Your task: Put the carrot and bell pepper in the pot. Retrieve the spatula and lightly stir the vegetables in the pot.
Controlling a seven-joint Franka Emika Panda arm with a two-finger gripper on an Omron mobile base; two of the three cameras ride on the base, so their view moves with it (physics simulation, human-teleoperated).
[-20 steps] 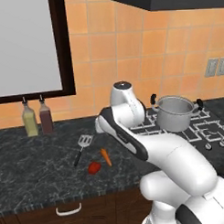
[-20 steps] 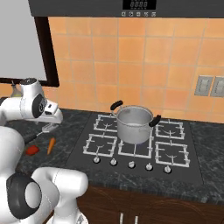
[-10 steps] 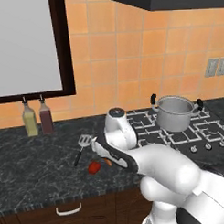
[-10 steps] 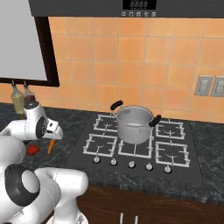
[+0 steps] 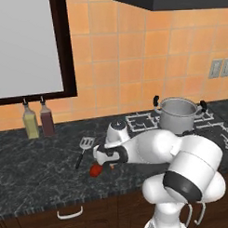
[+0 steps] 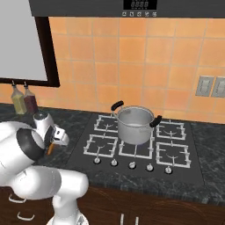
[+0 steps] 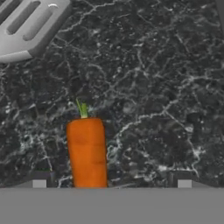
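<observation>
You are hanging the gripper (image 7: pixel 111 183) low over the dark counter (image 7: pixel 166 87) with its jaws spread wide and nothing between them. The two finger tips (image 7: pixel 39 181) are poking up at the bottom of the hand view, one on each side of the carrot (image 7: pixel 86 151), which is lying flat on the stone with its little green stub pointing away from you. In the left base view the hand is covering most of the carrot, so only a sliver of orange is showing beside the red bell pepper (image 5: pixel 95 170), which is sitting just to the left of the hand on the near part of the counter. The spatula (image 5: pixel 83 152) is lying a little farther back and to the left, its slotted blade (image 7: pixel 26 26) peeking into the hand view's upper corner.

You are dealing with something light and stiff here (it should not bend or bruise under the pads), but it looks round and smooth, so it could roll or squirt out if you pinch near the tapered end. Take it across the thick middle, jaws square to its length.

The pot (image 6: pixel 135 124) is waiting well off to the right on the stove (image 6: pixel 140 147), apparently empty.
</observation>
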